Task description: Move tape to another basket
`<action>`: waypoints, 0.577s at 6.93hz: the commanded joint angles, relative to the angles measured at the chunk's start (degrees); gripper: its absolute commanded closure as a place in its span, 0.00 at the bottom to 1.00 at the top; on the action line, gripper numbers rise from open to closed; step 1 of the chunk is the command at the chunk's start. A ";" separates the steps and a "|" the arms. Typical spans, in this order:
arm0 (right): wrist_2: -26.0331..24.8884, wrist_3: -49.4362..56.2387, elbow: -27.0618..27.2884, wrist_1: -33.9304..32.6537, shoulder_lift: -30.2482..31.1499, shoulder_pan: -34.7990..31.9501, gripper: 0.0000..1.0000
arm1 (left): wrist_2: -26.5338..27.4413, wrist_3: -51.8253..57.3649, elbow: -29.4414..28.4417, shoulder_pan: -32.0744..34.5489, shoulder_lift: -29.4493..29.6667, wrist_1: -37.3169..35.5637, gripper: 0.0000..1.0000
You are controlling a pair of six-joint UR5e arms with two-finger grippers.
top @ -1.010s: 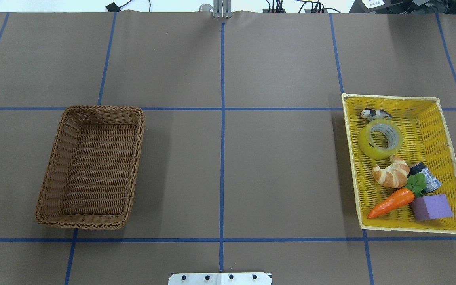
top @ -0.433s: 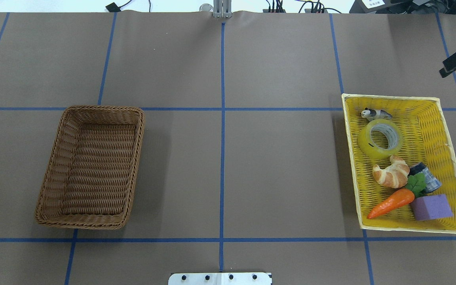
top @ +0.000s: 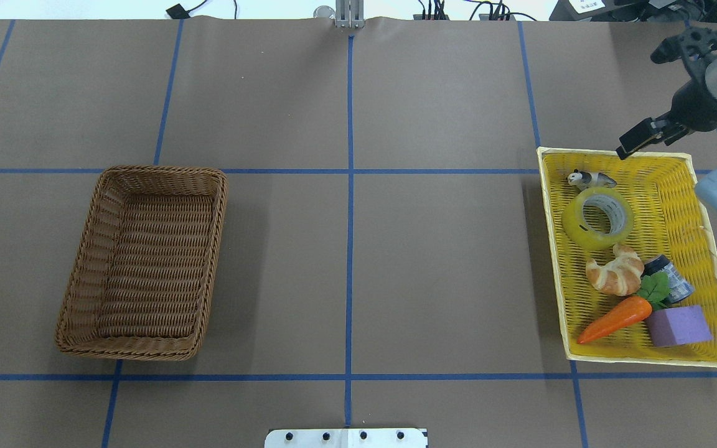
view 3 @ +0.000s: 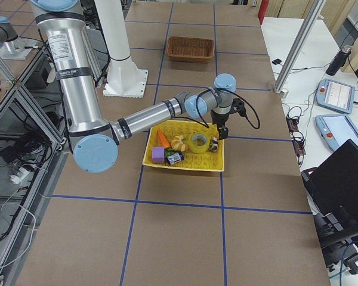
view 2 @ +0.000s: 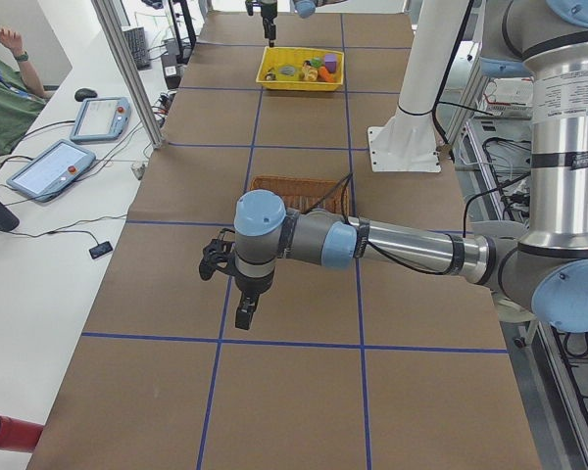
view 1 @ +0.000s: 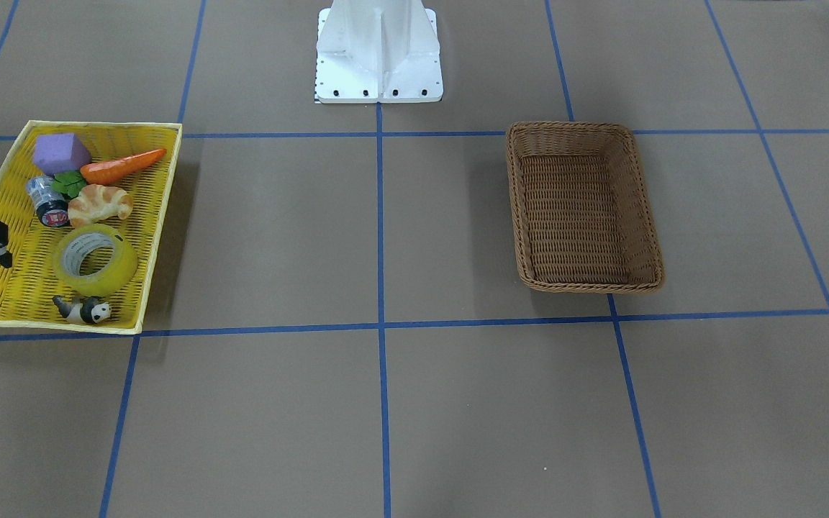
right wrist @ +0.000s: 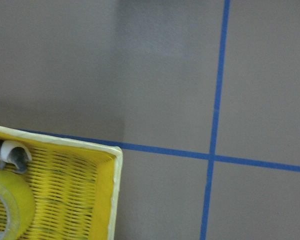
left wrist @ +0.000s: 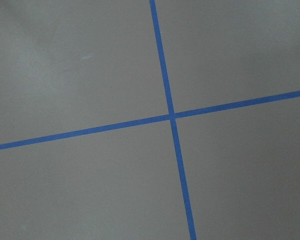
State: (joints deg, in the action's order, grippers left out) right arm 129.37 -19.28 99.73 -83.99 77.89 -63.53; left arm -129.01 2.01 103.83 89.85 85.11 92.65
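Observation:
The yellow translucent tape (top: 598, 218) lies flat in the yellow tray (top: 556, 261), between a panda figure and a croissant. It also shows in the front view (view 1: 94, 259) and at the lower left of the right wrist view (right wrist: 7, 210). The brown wicker basket (top: 162, 169) stands empty on the left half of the table. My right gripper (top: 629, 144) hangs over the tray's far rim, beyond the tape and touching nothing; I cannot tell if it is open or shut. My left gripper (view 2: 241, 315) shows only in the exterior left view, over bare table past the brown basket; I cannot tell its state.
The tray also holds a panda figure (top: 590, 180), a croissant (top: 615, 272), a black-capped bottle (top: 670, 279), a carrot (top: 617, 318) and a purple block (top: 679, 325). Blue tape lines cross the brown table. The robot's white base (view 1: 378, 50) stands at the table's near edge.
My right arm has come into the overhead view from the right edge and moved left and nearer, to the yellow tray's far rim. The objects and baskets have not moved.

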 commanded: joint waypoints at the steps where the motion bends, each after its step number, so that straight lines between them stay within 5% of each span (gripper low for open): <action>1: -0.35 -0.14 -4.16 0.67 0.42 3.05 0.00 | -0.02 -0.07 -0.12 -0.03 0.14 0.16 0.01; 4: -0.35 -0.23 -6.55 0.58 0.43 6.48 0.00 | -0.11 -0.07 -0.20 -0.12 0.14 0.07 0.01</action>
State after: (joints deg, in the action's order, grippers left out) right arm 129.03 -19.43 94.01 -83.39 78.33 -58.32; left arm -129.10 1.93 103.70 89.77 85.25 92.73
